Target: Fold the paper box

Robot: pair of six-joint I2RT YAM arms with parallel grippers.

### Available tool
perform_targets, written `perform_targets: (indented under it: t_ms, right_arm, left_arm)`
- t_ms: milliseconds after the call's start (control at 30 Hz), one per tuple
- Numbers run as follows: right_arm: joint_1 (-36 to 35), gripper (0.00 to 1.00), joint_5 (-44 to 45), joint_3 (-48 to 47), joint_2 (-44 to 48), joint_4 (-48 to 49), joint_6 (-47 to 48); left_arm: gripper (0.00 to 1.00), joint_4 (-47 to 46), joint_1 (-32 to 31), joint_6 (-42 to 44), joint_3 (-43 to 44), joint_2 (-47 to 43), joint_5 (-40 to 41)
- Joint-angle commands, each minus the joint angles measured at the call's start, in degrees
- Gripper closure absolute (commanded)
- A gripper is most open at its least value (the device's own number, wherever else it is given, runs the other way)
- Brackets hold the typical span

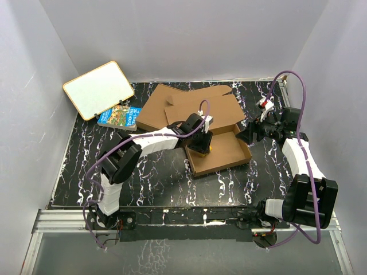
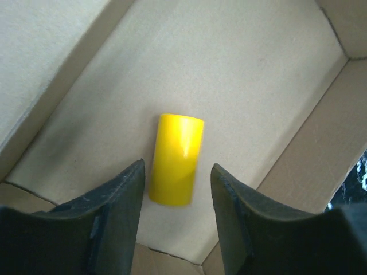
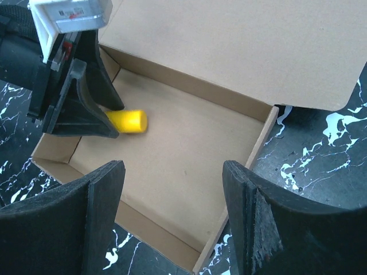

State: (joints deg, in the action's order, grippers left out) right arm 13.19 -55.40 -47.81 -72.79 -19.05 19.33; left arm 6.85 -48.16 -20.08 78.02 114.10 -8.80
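Left gripper (image 1: 202, 146) is hung part-open inside the paper box (image 1: 229, 152), with the yellow cylinder (image 2: 176, 159) straddled, not gripped. The box is parked mid-table, toward the right edge. 4 walls look raised (lid (image 1: 200, 106) unclosed, so that's left). Right gripper (image 3: 172, 172) is held wide, empty.

A black, white-veined table (image 1: 160, 183) carries an open paper box (image 1: 229, 150) near the middle. Flat brown cardboard (image 1: 152, 113) lies behind it, with a book (image 1: 119, 117) and a tilted white board (image 1: 98, 89) at the back left.
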Motion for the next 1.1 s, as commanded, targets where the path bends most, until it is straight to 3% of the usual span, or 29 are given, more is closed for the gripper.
perform_targets:
  t_ms: [0, 33, 67, 467, 667, 733, 867, 1067]
  right_arm:
    - [0.34, 0.26, -0.72, -0.44, 0.41, 3.76, 0.27]
    - [0.36, 0.26, -0.76, -0.44, 0.44, 3.76, 0.27]
    - [0.42, 0.26, -0.72, -0.44, 0.41, 3.76, 0.27]
    - [0.56, 0.25, -1.01, -0.44, 0.54, 3.67, 0.35]
    - [0.69, 0.25, -1.44, -0.43, 0.81, 3.67, 0.44]
    - [0.74, 0.25, -1.61, -0.35, 0.75, 3.74, 0.44]
    - [0.86, 0.25, -2.12, -0.35, 0.6, 3.77, 0.28]
    - [0.95, 0.25, -1.97, -0.26, 0.54, 3.84, 0.18]
  left_arm:
    - [0.46, 1.6, -0.17, 1.17, 3.6, -1.67, 1.91]
    - [0.12, 1.16, -0.22, 1.13, 3.51, -2.1, 1.89]
    - [0.04, 0.72, -0.22, 1.05, 3.28, -2.68, 1.86]
    - [0.03, -10.81, -0.18, 4.43, -8.93, -19.2, 3.62]
    - [0.03, -18.12, 2.79, 5.31, -20.41, -31.0, 10.5]
    - [0.03, -20.66, 8.24, 2.56, -24.41, -34.65, 7.11]
    - [0.03, -27.4, 22.52, -8.58, -28.94, -37.9, -9.91]
    - [0.09, -29.27, 34.94, -18.86, -25.29, -29.16, -23.67]
